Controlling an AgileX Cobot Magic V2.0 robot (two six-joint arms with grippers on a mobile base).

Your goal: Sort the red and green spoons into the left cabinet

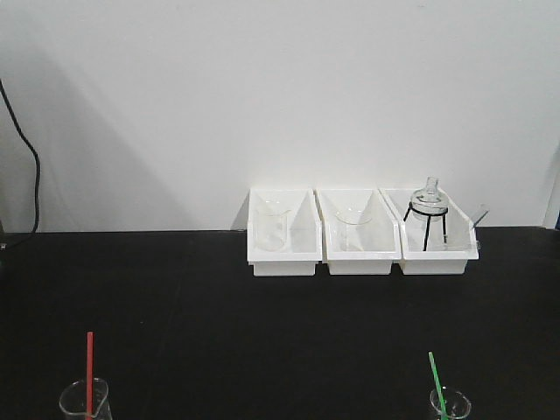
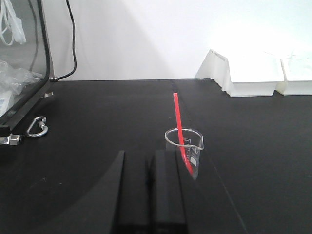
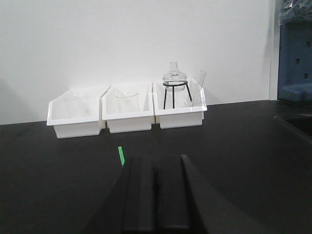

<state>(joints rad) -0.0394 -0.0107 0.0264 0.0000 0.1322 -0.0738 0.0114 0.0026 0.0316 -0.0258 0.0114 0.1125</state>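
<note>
**Q:** Front view: where do the spoons stand?

**A:** The red spoon [image 1: 89,372] is upright in a glass beaker [image 1: 80,404] at the near left of the black countertop [image 1: 219,315]. The green spoon [image 1: 437,382] is likewise in a smaller beaker [image 1: 455,406] at the near right. Three white bins [image 1: 357,258] of glassware sit against the back wall, well apart from both. No arm and no cabinet appear in this view.

**Q:** Left wrist view?

**A:** The left gripper [image 2: 149,158] hangs low, just in front of the glass beaker [image 2: 194,151], with its jaws drawn together on nothing. The red spoon [image 2: 180,122] leans inside, its handle rising above the rim, untouched. A black-framed clear panel [image 2: 45,53] stands at the far left. Whether it belongs to the left cabinet I cannot tell.

**Q:** Right wrist view?

**A:** The right gripper [image 3: 155,160] is also closed and empty. Only the tip of the green spoon [image 3: 121,156] shows, just left of the fingers, and its beaker is hidden below them. A blue unit [image 3: 295,53] fills the right edge.

**Q:** Progress, then?

**A:** By my reading, nothing is done yet. Both spoons are in their beakers, neither is gripped, and the left cabinet is not clearly in sight. Two pickups and two placements remain, and each gripper would need to open first.
</note>
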